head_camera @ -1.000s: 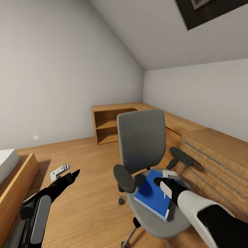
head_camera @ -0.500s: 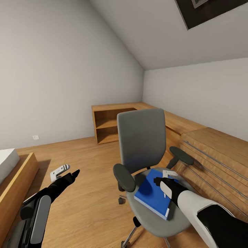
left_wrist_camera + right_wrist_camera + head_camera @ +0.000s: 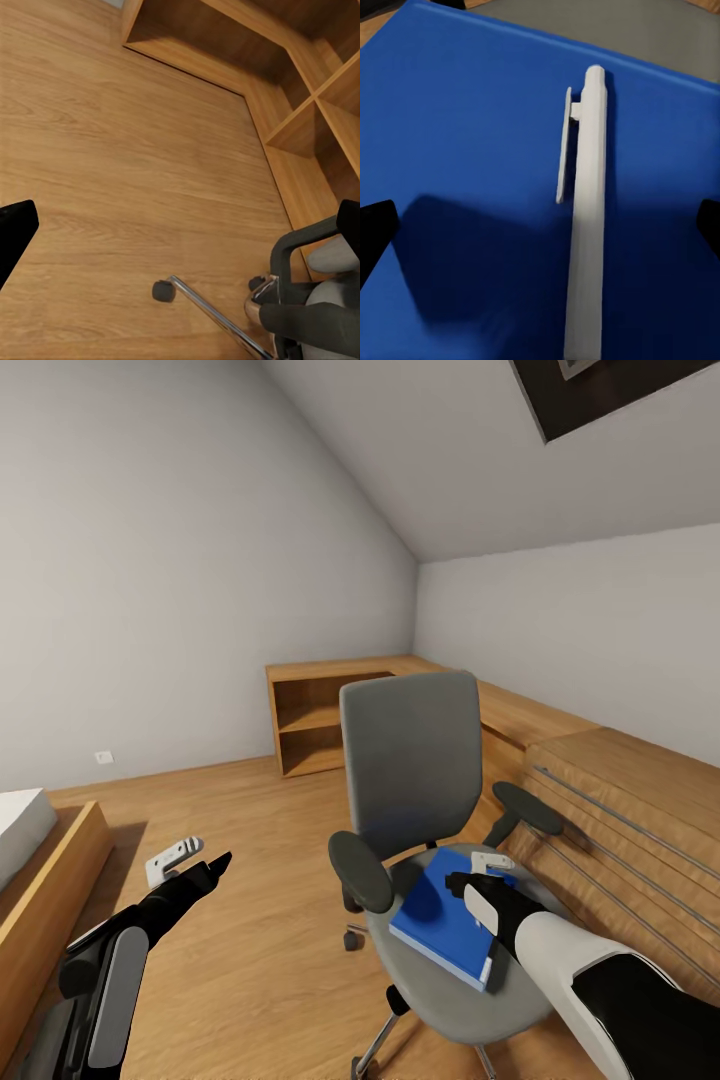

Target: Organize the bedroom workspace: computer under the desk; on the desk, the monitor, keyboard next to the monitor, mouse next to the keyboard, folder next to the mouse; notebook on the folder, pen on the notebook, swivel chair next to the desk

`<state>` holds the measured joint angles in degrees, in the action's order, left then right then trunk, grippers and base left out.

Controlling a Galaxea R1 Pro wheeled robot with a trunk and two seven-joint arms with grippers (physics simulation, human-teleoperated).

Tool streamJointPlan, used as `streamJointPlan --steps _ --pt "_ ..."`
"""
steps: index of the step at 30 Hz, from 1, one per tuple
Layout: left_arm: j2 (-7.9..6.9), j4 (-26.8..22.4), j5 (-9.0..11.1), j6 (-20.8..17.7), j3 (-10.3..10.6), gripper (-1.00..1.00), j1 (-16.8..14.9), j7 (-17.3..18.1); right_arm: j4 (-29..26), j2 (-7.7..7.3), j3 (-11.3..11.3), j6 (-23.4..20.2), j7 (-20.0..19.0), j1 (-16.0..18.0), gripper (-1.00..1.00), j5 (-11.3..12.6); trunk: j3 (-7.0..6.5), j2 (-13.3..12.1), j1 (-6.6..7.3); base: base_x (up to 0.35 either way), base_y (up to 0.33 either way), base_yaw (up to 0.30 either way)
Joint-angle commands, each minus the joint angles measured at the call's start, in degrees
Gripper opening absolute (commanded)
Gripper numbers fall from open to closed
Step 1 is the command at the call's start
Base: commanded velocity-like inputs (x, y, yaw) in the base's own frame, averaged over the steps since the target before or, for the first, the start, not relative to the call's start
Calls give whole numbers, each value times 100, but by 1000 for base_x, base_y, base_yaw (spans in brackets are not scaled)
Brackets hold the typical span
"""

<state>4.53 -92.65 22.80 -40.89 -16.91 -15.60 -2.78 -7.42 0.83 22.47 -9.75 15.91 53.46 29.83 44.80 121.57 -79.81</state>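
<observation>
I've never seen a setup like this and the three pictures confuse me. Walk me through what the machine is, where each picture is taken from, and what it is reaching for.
This is a simulated two-armed robot on wheels, steered by a person. The large picture comes from a camera on its head, looking down over both arms in an attic bedroom. In it, the left gripper hangs over the wood floor, open and holding nothing. The right gripper hovers over the grey swivel chair, whose seat carries a blue folder.

The other two pictures come from cameras near each gripper. The left one looks down at floor, a wooden shelf unit and the chair's chrome base. The right one looks closely at the folder, where a white pen lies between the open fingertips, not yet gripped.
</observation>
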Motion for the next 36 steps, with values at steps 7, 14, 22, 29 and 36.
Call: streamJointPlan --steps 7,14,22,29,36 --pt "4 -7 60 -33 -14 100 -5 -30 57 -3 47 -44 27 -2 100 78 7 2 0 0 0 0" --pt "4 -7 60 -33 -14 100 -5 -30 57 -3 47 -58 34 -2 -100 76 7 2 0 0 0 0" --pt "4 -7 62 -33 -14 100 -5 -30 57 -3 47 -62 30 -2 -100 84 7 2 0 0 0 0" --pt "4 -7 59 -33 -17 100 -5 -30 57 -3 47 -57 27 -2 -100 84 7 2 0 0 0 0" --pt "4 -7 60 -33 -22 100 -5 -30 57 -3 47 -53 26 -2 -100 80 7 2 0 0 0 0"
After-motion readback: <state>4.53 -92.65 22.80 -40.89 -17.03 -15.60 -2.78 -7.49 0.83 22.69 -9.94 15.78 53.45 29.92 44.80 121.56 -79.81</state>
